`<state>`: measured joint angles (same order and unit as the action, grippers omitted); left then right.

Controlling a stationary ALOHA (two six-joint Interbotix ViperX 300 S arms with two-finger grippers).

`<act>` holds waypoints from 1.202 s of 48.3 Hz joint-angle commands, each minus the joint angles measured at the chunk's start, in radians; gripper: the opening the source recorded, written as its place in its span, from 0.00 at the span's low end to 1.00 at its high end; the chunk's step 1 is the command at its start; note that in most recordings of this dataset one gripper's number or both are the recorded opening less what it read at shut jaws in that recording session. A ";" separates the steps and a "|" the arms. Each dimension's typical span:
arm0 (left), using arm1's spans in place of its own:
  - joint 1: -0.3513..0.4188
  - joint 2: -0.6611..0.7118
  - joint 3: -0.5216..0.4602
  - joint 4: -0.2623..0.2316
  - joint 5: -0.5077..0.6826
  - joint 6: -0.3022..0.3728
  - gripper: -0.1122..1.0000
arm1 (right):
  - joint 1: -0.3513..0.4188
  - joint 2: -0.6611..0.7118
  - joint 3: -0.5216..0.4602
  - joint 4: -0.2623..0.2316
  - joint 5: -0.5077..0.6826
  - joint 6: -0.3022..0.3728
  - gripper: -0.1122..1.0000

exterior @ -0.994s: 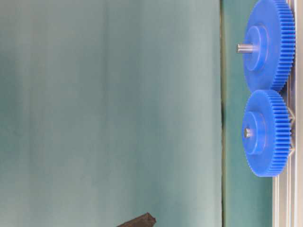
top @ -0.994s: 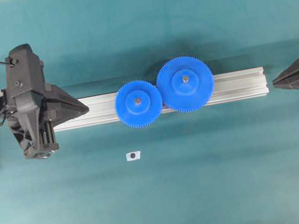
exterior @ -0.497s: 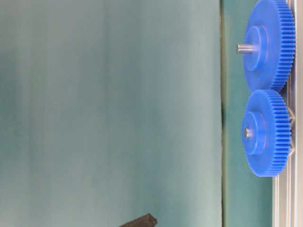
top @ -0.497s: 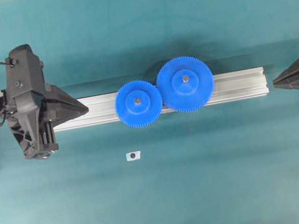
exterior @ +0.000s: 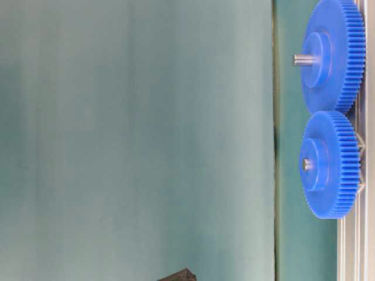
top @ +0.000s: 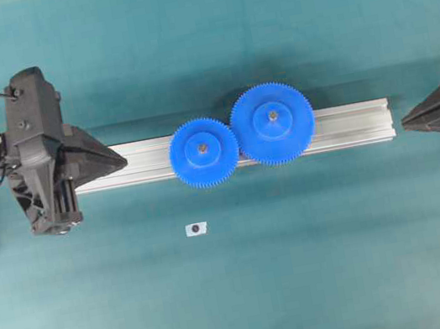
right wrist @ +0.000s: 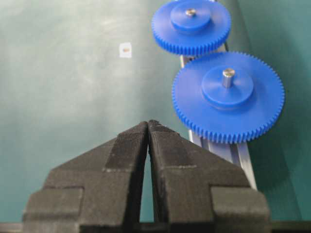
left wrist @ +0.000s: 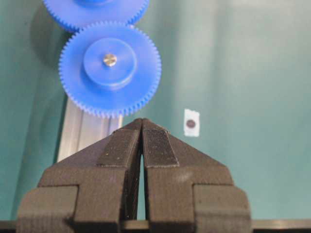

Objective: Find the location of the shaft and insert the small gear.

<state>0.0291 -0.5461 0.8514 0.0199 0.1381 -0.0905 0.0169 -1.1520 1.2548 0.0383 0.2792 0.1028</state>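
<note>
Left pincer (top: 121, 158) closed, empty; right pincer (top: 406, 121) closed, empty.

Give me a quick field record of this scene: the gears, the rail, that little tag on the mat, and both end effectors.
small gear: blue plastic toothed wheel seated on the rail, grey pin tip showing at its hub
large gear: bigger blue toothed wheel, teeth against the small gear's
rail: silver aluminium extrusion lying across the teal mat
tag: small white tag with a dark dot, on the mat apart from the rail
left end effector: shut, empty, at the rail's left end
right end effector: shut, empty, off the rail's right end
</note>
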 commanded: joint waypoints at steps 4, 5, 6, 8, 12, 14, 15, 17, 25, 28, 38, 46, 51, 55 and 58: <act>-0.005 -0.011 -0.015 0.003 -0.011 0.000 0.10 | 0.002 0.006 -0.011 -0.003 -0.009 0.006 0.21; -0.003 -0.011 -0.018 0.003 -0.011 0.000 0.10 | 0.002 0.006 -0.011 -0.003 -0.008 0.006 0.21; -0.005 -0.011 -0.020 0.003 -0.012 0.002 0.10 | 0.002 0.006 -0.011 -0.003 -0.009 0.006 0.21; -0.005 -0.011 -0.023 0.003 -0.017 0.005 0.10 | 0.002 0.006 -0.011 -0.002 -0.009 0.006 0.21; -0.005 -0.011 -0.020 0.003 -0.032 0.006 0.10 | 0.002 0.006 -0.009 -0.003 -0.009 0.006 0.21; -0.005 -0.011 -0.018 0.003 -0.034 0.006 0.10 | 0.002 0.006 -0.009 -0.003 -0.008 0.006 0.21; -0.005 -0.011 -0.015 0.003 -0.032 0.006 0.10 | 0.002 0.006 -0.009 -0.003 -0.009 0.006 0.21; -0.005 -0.011 -0.014 0.003 -0.034 0.006 0.10 | 0.002 0.006 -0.011 -0.003 -0.009 0.006 0.21; -0.008 -0.011 -0.015 0.003 -0.032 0.006 0.10 | 0.002 0.006 -0.011 -0.003 -0.008 0.006 0.21; -0.011 -0.011 -0.014 0.003 -0.034 0.006 0.10 | 0.002 0.006 -0.011 -0.003 -0.008 0.006 0.21; -0.015 -0.011 -0.009 0.002 -0.035 0.006 0.10 | 0.002 0.006 -0.012 -0.003 -0.008 0.006 0.21; -0.015 -0.011 -0.009 0.003 -0.040 0.006 0.10 | 0.002 0.006 -0.011 -0.003 -0.008 0.006 0.21; -0.017 -0.012 -0.009 0.003 -0.040 0.006 0.10 | 0.002 0.006 -0.011 -0.003 -0.008 0.006 0.21; -0.018 -0.014 -0.009 0.003 -0.040 0.008 0.10 | 0.002 0.006 -0.009 -0.003 -0.009 0.006 0.21; -0.020 -0.014 -0.009 0.003 -0.040 0.006 0.10 | 0.002 0.006 -0.009 -0.003 -0.009 0.006 0.21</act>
<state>0.0153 -0.5507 0.8560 0.0199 0.1074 -0.0844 0.0169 -1.1520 1.2548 0.0368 0.2792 0.1028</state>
